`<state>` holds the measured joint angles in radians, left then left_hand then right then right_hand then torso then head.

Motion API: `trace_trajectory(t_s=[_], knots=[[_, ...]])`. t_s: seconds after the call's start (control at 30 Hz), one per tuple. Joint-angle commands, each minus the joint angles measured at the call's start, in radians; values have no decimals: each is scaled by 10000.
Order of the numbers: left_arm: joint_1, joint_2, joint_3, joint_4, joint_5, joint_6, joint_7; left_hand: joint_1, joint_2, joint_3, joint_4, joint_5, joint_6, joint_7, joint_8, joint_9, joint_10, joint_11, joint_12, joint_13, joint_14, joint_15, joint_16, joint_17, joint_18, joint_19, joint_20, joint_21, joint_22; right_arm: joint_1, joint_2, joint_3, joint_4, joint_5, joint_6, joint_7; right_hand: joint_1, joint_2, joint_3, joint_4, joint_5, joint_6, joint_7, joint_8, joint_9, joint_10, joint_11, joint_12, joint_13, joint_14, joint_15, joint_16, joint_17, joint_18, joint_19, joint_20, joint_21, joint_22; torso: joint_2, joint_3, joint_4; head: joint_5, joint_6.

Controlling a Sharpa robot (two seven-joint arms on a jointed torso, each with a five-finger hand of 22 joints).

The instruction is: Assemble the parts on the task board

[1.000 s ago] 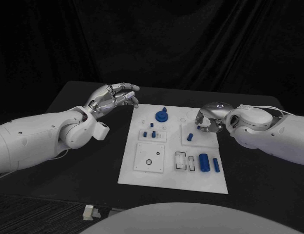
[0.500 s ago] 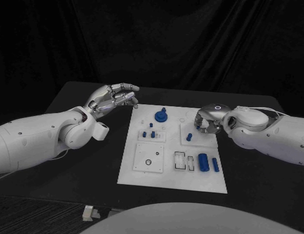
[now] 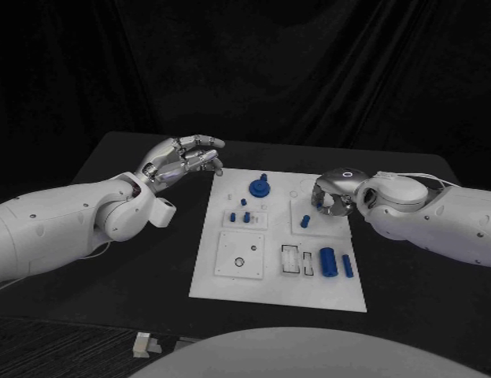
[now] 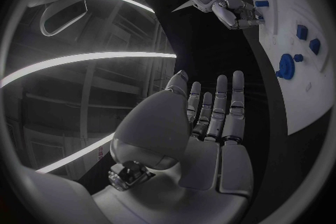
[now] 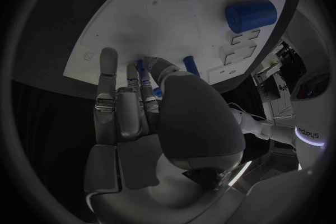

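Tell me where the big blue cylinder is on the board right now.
In the head view, the big blue cylinder lies near the task board's near right corner, between the white slotted blocks and a thinner blue pin.

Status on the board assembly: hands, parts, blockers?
Left hand open, off the task board's far left corner. Right hand over the board, fingers at a small blue peg; grasp unclear. No blockers.

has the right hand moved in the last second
Barely. In the head view the right hand has stayed nearly in place, over the task board and by the small upright blue peg near its right edge. The board itself has stayed put.
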<state>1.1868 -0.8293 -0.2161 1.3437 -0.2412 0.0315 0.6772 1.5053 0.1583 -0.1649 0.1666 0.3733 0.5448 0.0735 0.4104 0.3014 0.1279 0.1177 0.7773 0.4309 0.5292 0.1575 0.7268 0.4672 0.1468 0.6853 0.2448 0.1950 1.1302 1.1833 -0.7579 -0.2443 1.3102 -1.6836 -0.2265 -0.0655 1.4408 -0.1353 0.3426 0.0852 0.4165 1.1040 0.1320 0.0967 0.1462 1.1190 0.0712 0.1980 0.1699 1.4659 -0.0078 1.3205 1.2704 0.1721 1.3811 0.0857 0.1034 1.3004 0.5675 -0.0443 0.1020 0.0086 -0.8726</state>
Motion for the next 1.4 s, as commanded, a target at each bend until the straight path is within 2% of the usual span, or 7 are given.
trace_trajectory(t_s=[0.03,0.37,0.77,0.97,1.07,1.2,1.4], knots=[[-18,29,12,3,96,173,815,86,5,27,-85,98,-6,46,74,-22,-3,54,63,-25,-11,52,-67,-8,87,59,-4,-69,-4,-67,9,-14,-50,-75,206,-17,148,23,24,-90,-95,111,-11,71,19,134,11,-82,-56,157,-44,-85,-36,77,-32,-36,-13,52,-2,-2,1,14,0],[-27,47,12,-30,96,224,738,224,54,147,-261,218,3,78,77,-69,-2,82,50,-122,-7,60,-73,-11,84,69,0,-111,10,-82,-12,-14,-85,-75,-109,8,468,104,95,-388,-166,316,-34,74,51,505,-44,-259,-210,78,-112,-351,-342,71,-96,-118,54,276,-7,-4,0,48,0],[-33,85,12,-63,96,274,628,327,88,320,-458,418,6,116,65,-138,15,115,39,-239,5,65,-84,-19,78,73,-4,-152,51,-36,-363,25,171,-75,-1038,138,507,169,35,-434,-334,347,-44,16,38,790,-88,-308,-266,100,-139,-366,-363,59,-135,-145,112,329,-13,-20,3,88,0],[-33,103,12,-66,96,302,571,336,107,377,-503,499,9,131,59,-162,26,134,39,-273,10,70,-87,-23,73,72,-5,-162,68,216,-620,45,498,-75,-1497,220,456,239,-9,-375,-431,417,-72,21,45,900,-115,-334,-290,127,-153,-338,-337,59,-137,-148,129,321,-1,-8,5,100,0],[-33,99,12,-59,96,301,548,336,107,377,-503,499,9,131,59,-162,26,134,39,-273,10,70,-87,-23,73,72,-5,-162,68,390,-780,48,733,-75,-1597,208,446,251,-22,-362,-461,434,-81,22,47,922,-123,-343,-296,134,-158,-331,-332,54,-130,-148,171,324,-1,-5,9,148,0],[-33,94,11,-47,96,289,501,337,118,406,-523,535,16,141,58,-173,39,149,42,-289,12,74,-90,-24,70,71,-4,-167,79,687,-1084,50,1229,-75,-1614,134,421,266,-57,-333,-551,465,-96,22,50,961,-137,-369,-313,143,-166,-329,-333,52,-124,-149,212,323,3,-3,9,161,0],[-33,117,11,-49,96,282,445,326,128,432,-535,553,26,163,57,-187,62,168,49,-306,-6,80,-105,-31,64,62,-3,-176,89,933,-1368,49,1857,-75,-1478,58,424,269,-59,-332,-562,467,-99,21,50,967,-140,-373,-315,141,-167,-338,-344,52,-122,-150,222,324,-10,-7,-9,174,0]])
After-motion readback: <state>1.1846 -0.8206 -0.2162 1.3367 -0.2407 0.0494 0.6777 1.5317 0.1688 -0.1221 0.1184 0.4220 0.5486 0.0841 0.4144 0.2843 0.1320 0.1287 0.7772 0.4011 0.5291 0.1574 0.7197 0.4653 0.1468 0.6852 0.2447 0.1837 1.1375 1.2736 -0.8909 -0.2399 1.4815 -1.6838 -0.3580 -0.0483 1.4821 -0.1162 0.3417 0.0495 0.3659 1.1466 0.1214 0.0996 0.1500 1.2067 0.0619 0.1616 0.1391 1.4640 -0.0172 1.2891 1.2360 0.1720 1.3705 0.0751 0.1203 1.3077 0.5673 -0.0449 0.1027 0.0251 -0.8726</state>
